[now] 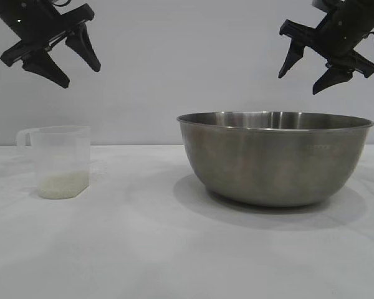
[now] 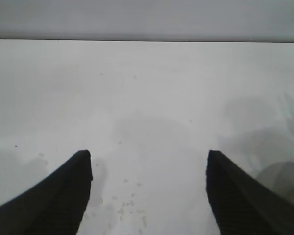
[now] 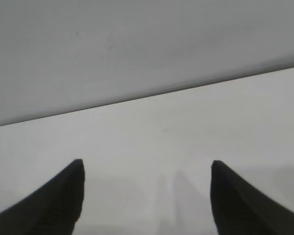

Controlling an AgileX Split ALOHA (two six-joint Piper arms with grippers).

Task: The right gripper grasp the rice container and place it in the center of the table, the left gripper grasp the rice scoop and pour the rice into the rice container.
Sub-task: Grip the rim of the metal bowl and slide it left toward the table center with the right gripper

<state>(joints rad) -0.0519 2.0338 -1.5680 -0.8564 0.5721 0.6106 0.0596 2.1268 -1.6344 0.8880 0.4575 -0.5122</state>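
Observation:
The rice container, a wide steel bowl, stands on the white table right of centre. The rice scoop, a small translucent cup with its handle on the left side, stands upright at the left with a shallow layer of rice in its bottom. My left gripper hangs open and empty high above the scoop. My right gripper hangs open and empty high above the bowl's right part. Each wrist view shows its own spread gripper, left and right, over bare table, but for a bit of the bowl at the left view's lower right edge; neither shows the scoop.
A plain grey wall stands behind the table. A few faint specks lie on the tabletop below the left gripper. The table runs wide between the scoop and the bowl and in front of both.

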